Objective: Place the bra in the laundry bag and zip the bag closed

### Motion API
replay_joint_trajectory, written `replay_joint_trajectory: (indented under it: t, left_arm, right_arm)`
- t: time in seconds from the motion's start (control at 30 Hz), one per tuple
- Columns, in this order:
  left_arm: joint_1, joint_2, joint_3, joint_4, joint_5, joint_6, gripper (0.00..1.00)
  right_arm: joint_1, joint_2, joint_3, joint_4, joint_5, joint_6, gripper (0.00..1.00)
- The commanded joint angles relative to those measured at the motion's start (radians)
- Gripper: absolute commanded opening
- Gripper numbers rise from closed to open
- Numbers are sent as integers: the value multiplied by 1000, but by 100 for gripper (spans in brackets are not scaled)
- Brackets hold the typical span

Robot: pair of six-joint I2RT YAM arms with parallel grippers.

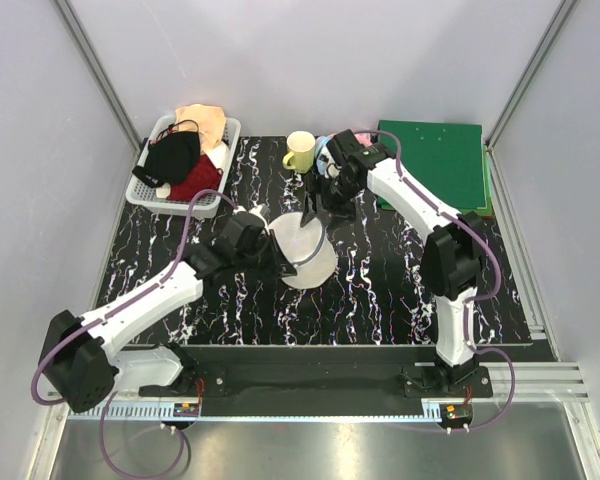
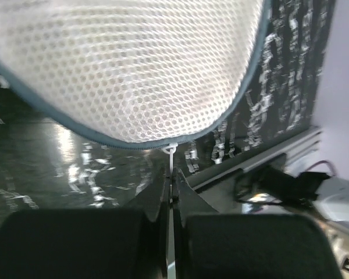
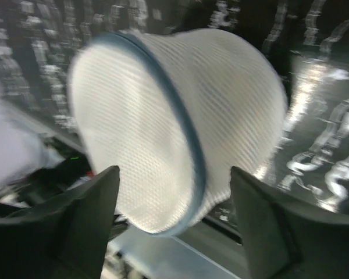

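Observation:
The laundry bag [image 1: 307,256] is a white mesh clamshell with a blue-grey zipper rim, lying mid-table with its halves together. The left wrist view shows it [image 2: 134,64] filling the top. My left gripper [image 1: 280,264] is at its left edge, shut [image 2: 173,185] on the thin white zipper pull [image 2: 171,152]. My right gripper [image 1: 313,210] is open just beyond the bag's far edge. In the right wrist view its fingers [image 3: 87,215] stand wide apart on either side of the bag [image 3: 163,116] without touching it. The yellow bra is hidden from every view.
A white slatted basket [image 1: 143,186] at the back left holds black, dark red and peach garments. A yellow mug [image 1: 300,150] stands at the back centre, and a green board [image 1: 435,160] lies at the back right. The table's metal front rail [image 1: 310,385] runs between the arm bases.

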Motion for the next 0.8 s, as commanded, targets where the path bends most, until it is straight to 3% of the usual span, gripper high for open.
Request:
replay_joint_trajectory:
  t: [0.0, 0.07, 0.23, 0.33, 0.43, 0.57, 0.63, 0.7, 0.73, 0.77]
  left_arm:
    - [-20, 35, 12, 151, 15, -153, 0]
    - [-26, 58, 25, 152, 9, -154, 0]
    - [-46, 101, 62, 154, 9, -153, 0]
    - [-64, 113, 64, 172, 7, -167, 0]
    - [-73, 121, 72, 180, 16, -168, 0]
    - [-73, 120, 76, 187, 19, -170, 0]
    - [-73, 124, 79, 197, 24, -167, 0]
    - [-73, 127, 81, 197, 26, -162, 0]
    - [-73, 129, 79, 195, 29, -158, 0]
    - [-73, 129, 76, 180, 26, -148, 0]
  right_arm:
    - [8, -103, 15, -226, 375, -67, 90]
    - [2, -196, -72, -190, 357, -24, 100]
    - [-3, -388, -375, 19, 157, 195, 100]
    - [-3, -482, -578, 302, -26, 395, 100]
    - [6, -488, -687, 535, -105, 545, 99]
    - [8, -464, -723, 614, -118, 608, 89]
    - [8, -441, -725, 622, -111, 610, 77]
    - [5, -421, -721, 627, -111, 604, 56]
    - [3, -401, -718, 630, -120, 596, 34]
    - [-9, -392, -715, 628, -128, 579, 25]
